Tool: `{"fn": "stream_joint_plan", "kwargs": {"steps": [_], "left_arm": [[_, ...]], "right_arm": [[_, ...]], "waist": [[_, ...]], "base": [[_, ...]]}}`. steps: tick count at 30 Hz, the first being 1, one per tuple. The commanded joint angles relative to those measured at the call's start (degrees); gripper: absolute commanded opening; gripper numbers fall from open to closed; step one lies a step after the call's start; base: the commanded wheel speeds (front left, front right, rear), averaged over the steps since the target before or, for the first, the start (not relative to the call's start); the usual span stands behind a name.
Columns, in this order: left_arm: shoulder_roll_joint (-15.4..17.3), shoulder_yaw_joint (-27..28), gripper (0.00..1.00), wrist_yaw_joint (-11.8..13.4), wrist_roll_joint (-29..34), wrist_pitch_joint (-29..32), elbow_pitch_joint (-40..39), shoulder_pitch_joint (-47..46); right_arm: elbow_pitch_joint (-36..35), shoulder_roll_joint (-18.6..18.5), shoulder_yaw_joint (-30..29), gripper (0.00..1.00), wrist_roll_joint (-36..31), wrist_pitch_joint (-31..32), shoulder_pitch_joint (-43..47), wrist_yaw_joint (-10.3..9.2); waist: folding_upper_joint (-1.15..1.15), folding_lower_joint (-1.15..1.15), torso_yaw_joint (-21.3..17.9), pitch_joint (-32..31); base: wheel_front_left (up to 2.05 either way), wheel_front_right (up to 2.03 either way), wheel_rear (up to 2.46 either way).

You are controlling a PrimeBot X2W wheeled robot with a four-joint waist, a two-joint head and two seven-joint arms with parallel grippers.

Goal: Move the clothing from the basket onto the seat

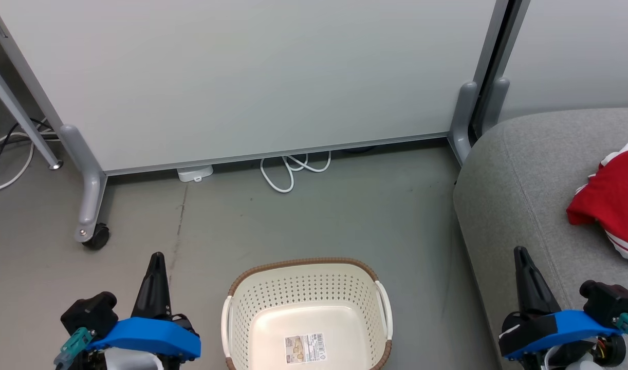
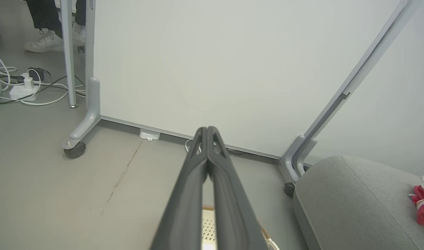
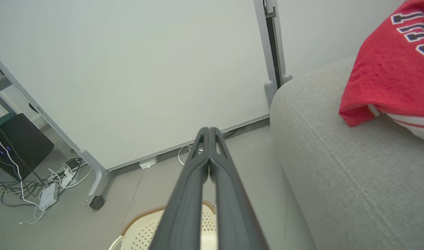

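Note:
The cream basket (image 1: 252,308) with its brown rim stands on the floor at the bottom middle of the head view, with just a label on its bottom inside. Red clothing (image 1: 612,200) with white stripes lies on the grey seat (image 1: 519,205) at the right; the lettered jersey (image 3: 392,66) shows in the right wrist view. My left gripper (image 1: 157,257) is shut and empty, left of the basket. Over the seat's left edge, my right gripper (image 1: 520,252) is likewise shut and empty.
A white partition panel (image 1: 242,77) on grey wheeled feet (image 1: 90,226) stands behind the basket. White cables (image 1: 288,169) lie under its lower edge. A power strip and more cables (image 2: 21,90) sit at the left, with a person's shoes (image 2: 45,41) beyond.

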Motion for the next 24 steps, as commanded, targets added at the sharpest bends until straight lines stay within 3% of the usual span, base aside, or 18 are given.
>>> {"fn": "stream_joint_plan", "kwargs": {"steps": [1,24], "left_arm": [[0.06,0.37,0.0,-0.17,-1.6,0.29,-1.18,-1.3],[0.07,2.49,0.0,-0.6,-21.74,5.32,-2.99,-1.38]], "right_arm": [[-1.14,-0.18,-0.15,0.0,1.8,0.2,-0.65,0.0],[-2.42,-0.2,-0.74,0.0,23.02,5.3,-0.67,0.0]], "waist": [[0.0,0.0,-0.01,0.0],[0.0,0.0,-0.2,-0.06]], "base": [[0.0,0.0,0.0],[0.0,0.0,0.0]]}}
